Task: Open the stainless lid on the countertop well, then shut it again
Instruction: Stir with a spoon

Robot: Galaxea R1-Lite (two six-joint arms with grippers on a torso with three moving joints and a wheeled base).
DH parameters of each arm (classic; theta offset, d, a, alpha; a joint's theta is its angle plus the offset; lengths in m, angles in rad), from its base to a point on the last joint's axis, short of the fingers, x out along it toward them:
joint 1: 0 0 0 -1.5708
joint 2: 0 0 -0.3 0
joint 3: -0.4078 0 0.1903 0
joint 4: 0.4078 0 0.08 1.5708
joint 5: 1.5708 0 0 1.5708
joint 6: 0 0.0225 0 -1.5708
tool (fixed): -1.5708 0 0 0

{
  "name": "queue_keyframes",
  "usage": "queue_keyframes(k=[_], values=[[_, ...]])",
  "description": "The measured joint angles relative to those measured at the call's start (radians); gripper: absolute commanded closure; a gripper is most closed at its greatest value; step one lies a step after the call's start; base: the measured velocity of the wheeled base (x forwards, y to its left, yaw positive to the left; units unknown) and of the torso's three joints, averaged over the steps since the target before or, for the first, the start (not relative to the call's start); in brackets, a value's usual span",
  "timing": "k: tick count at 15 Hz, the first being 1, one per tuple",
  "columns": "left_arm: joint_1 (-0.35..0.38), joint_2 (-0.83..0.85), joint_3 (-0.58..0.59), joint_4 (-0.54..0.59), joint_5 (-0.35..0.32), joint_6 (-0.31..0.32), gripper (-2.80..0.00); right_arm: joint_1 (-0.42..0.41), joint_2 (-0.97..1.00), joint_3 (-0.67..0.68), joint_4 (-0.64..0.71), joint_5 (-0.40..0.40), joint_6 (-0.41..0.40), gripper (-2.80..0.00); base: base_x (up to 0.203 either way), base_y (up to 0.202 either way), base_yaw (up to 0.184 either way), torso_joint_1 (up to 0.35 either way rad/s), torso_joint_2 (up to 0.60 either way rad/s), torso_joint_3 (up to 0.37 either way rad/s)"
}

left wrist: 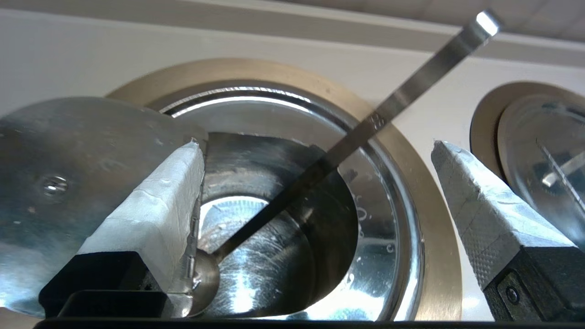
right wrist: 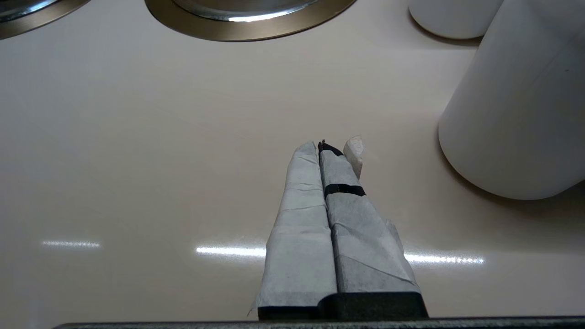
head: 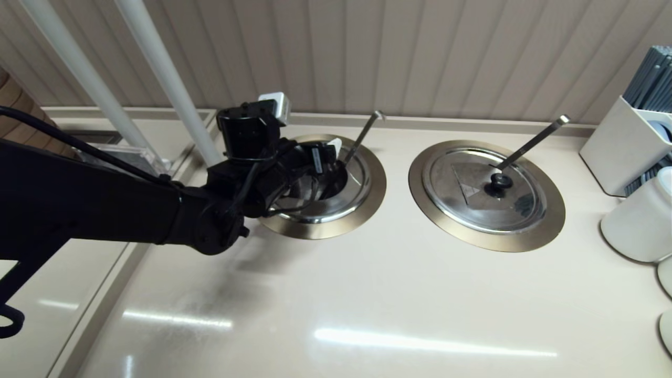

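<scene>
My left gripper hangs over the left countertop well, which has a bronze-gold ring. In the left wrist view this gripper is open, its taped fingers wide apart over the uncovered basin. The stainless lid stands tilted up at the outer side of one finger. Its underside with a rivet faces the camera, and its knob is hidden. The hook-tipped ladle handle slants out of the basin between the fingers. My right gripper is shut and empty, low over bare countertop.
The twin well to the right stays covered by its lid, with a straight ladle handle. White canisters and a white box of dark straws stand at the far right. Two white poles rise beside the left arm.
</scene>
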Motion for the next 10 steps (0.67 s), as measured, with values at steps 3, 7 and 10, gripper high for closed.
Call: queue_keyframes(k=[3,7,10], values=[[-0.011,0.083,-0.110,-0.021,-0.005,0.053,-2.80,0.000,0.000,0.000,0.000,0.000,0.000,0.00,0.000,0.000,0.000,0.000,0.00,0.000],[-0.039,0.207,-0.258,-0.024,-0.014,0.110,-2.80,0.000,0.000,0.000,0.000,0.000,0.000,0.00,0.000,0.000,0.000,0.000,0.00,0.000],[-0.054,0.262,-0.298,-0.023,-0.031,0.124,-2.80,0.000,0.000,0.000,0.000,0.000,0.000,0.00,0.000,0.000,0.000,0.000,0.00,0.000]])
